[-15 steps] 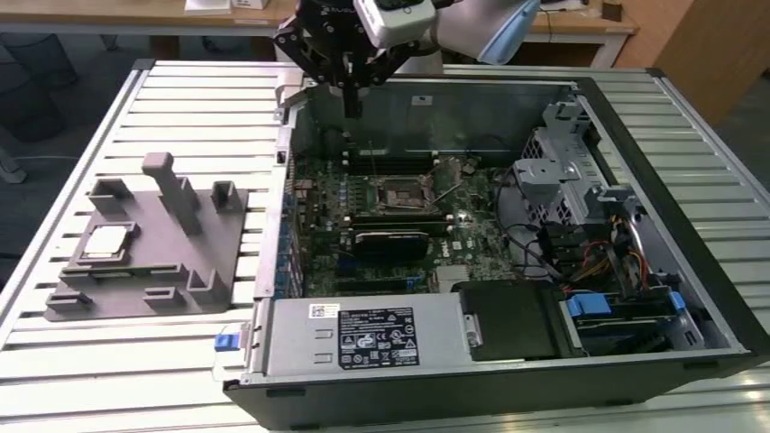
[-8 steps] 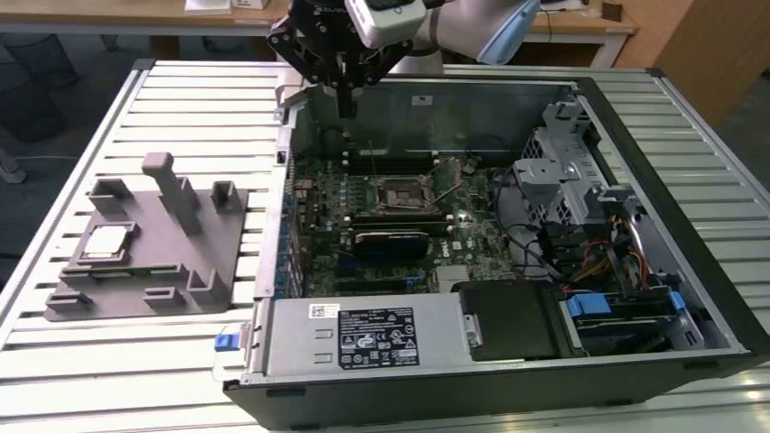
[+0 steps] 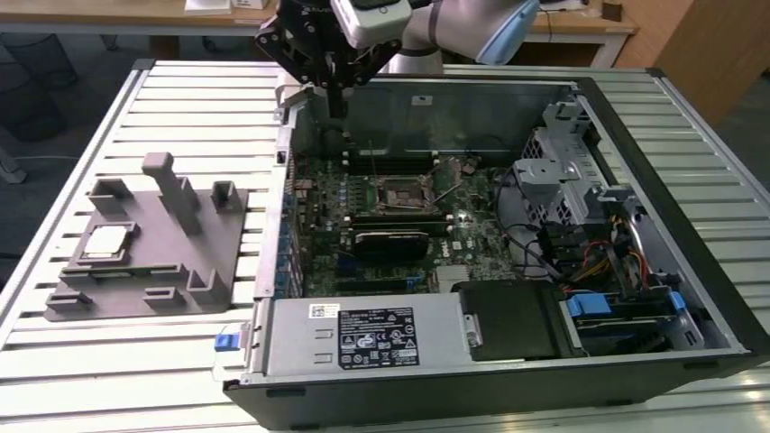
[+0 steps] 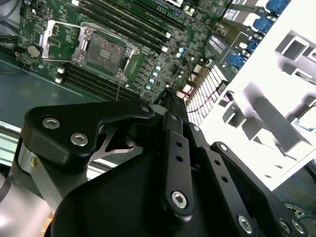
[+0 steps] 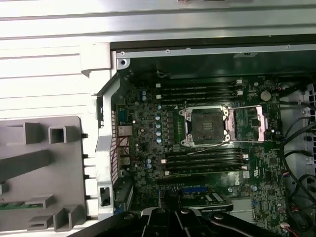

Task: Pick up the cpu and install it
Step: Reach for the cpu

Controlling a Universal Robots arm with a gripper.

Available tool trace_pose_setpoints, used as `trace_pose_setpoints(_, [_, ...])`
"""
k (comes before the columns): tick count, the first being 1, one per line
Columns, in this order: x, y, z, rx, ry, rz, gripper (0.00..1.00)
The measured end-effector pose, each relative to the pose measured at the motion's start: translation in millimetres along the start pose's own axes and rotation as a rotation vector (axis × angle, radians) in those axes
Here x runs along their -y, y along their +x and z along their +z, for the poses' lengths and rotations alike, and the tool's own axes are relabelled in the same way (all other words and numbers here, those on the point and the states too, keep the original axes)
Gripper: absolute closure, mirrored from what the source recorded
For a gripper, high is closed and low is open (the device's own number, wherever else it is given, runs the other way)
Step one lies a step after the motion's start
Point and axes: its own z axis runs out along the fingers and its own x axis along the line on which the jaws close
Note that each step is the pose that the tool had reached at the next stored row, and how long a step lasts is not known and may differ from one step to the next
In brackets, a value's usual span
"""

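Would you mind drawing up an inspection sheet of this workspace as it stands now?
Surface: slatted metal table carrying a grey fixture block and an open computer case.
Job's things: the cpu lies flat on the fixture block, untouched; the motherboard socket is open and empty, its metal frame swung aside.
Clutter: nothing seen.
Grippers: the gripper is shut, holds nothing and hangs over the case's edge, well away from the cpu.
Cables: coloured wire bundle inside the case at the exterior view's right, apart from the socket.
Surroundings: wooden desk behind the table.
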Motion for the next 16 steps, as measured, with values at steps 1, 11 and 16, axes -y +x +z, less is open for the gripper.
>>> trace_pose_setpoints(1, [0.1, 1.2, 0.0, 0.0, 0.0001, 0.0, 0.89])
trace_pose_setpoints(11, [0.9, 12.2, 0.0, 0.0001, 0.0, 0.0, 0.89])
trace_pose_setpoints(16, [1.3, 17.4, -0.1, 0.0, 0.0, 0.0, 0.89])
